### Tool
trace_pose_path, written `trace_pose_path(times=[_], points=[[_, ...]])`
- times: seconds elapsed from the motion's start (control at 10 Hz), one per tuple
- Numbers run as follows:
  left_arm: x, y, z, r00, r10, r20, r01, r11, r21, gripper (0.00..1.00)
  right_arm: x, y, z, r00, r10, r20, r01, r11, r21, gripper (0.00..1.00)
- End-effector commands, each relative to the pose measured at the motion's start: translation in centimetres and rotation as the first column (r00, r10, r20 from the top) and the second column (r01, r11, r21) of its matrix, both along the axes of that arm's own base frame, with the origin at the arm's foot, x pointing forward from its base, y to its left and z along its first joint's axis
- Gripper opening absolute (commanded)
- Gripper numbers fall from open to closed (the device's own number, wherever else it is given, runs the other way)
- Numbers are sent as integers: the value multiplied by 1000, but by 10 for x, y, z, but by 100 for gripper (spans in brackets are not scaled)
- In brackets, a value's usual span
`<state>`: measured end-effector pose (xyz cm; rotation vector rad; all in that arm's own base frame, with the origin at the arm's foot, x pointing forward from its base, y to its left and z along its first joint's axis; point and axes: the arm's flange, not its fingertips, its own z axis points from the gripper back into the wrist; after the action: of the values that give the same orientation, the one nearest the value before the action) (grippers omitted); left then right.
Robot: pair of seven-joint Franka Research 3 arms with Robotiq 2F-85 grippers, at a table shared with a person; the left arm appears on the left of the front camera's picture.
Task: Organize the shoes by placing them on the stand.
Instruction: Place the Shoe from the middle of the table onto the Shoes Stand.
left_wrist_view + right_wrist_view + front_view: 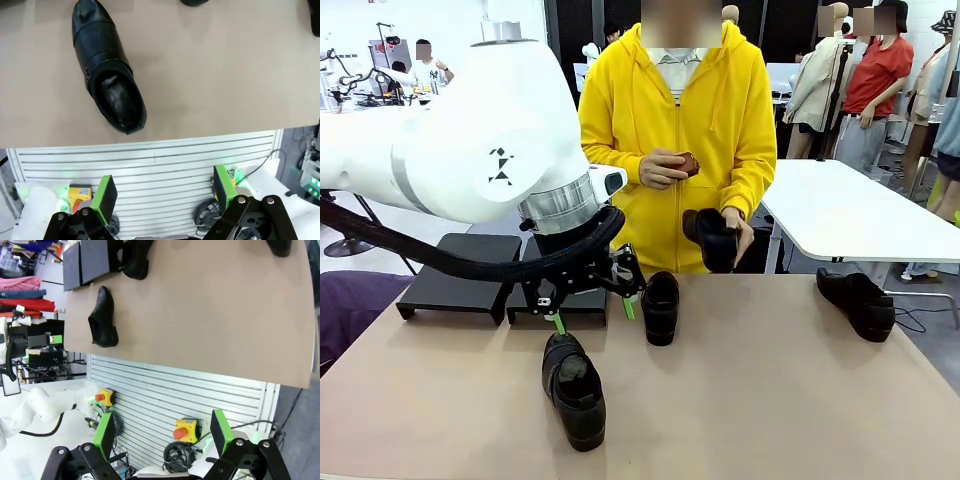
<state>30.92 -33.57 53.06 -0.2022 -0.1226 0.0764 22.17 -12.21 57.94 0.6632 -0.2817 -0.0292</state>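
Note:
Three glossy black shoes lie on the tan table: one near the front (575,390), one in the middle (660,307), one at the far right (857,303). The person in the yellow hoodie holds a further shoe (715,238) above the far edge. The stand is two low black platforms (460,275) at the back left. My left gripper (594,313) hangs open and empty between the front shoe and the stand, just left of the middle shoe. The left wrist view has that gripper (164,192) open beyond the table edge, with the front shoe (107,65) apart from it. My right gripper (162,432) is open and empty, high above the table, with the front shoe (103,317) and the stand (92,260) far off.
The person's other hand holds a small brown object (685,163) at chest height. A white table (850,215) stands behind on the right. My left arm's big white link (450,140) covers the back left of the front view.

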Motion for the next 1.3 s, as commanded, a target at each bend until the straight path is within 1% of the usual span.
trace_pose_path(times=[0.0,0.1,0.2,0.3,0.4,0.5,0.6,0.8,1.0,1.1,1.2], points=[[15,1,-9,999,-31,8,31,999,17,100,-1,-1,3,1000,1,-6,-1,1000,-7,100],[20,-5,-25,1000,0,-4,0,999,40,100,-1,-1,3,1000,1,-6,-1,1000,-7,100],[26,-9,-43,997,78,11,-78,996,34,100,-1,-1,3,1000,1,-6,-1,1000,-7,100],[32,-13,-57,993,114,19,-114,993,3,100,-1,-1,3,1000,1,-6,-1,1000,-7,100],[38,-16,-74,987,160,35,-159,987,-8,100,-1,-1,3,1000,1,-6,-1,1000,-7,100],[47,-18,-92,974,217,71,-217,976,-10,100,-1,-1,3,1000,1,-6,-1,1000,-7,100],[53,-18,-107,966,244,92,-245,970,0,100,-1,-1,3,1000,1,-6,-1,1000,-7,100],[56,-15,-134,969,246,33,-247,969,32,100,-1,-1,3,1000,1,-6,-1,1000,-7,100],[61,-17,-161,958,284,51,-286,958,39,100,-1,-1,3,1000,1,-6,-1,1000,-7,100],[64,-18,-175,960,281,22,-281,959,41,100,-1,-1,3,1000,1,-6,-1,1000,-7,100],[67,-19,-186,951,310,22,-310,947,82,100,-1,-1,3,1000,1,-6,-1,1000,-7,100]])
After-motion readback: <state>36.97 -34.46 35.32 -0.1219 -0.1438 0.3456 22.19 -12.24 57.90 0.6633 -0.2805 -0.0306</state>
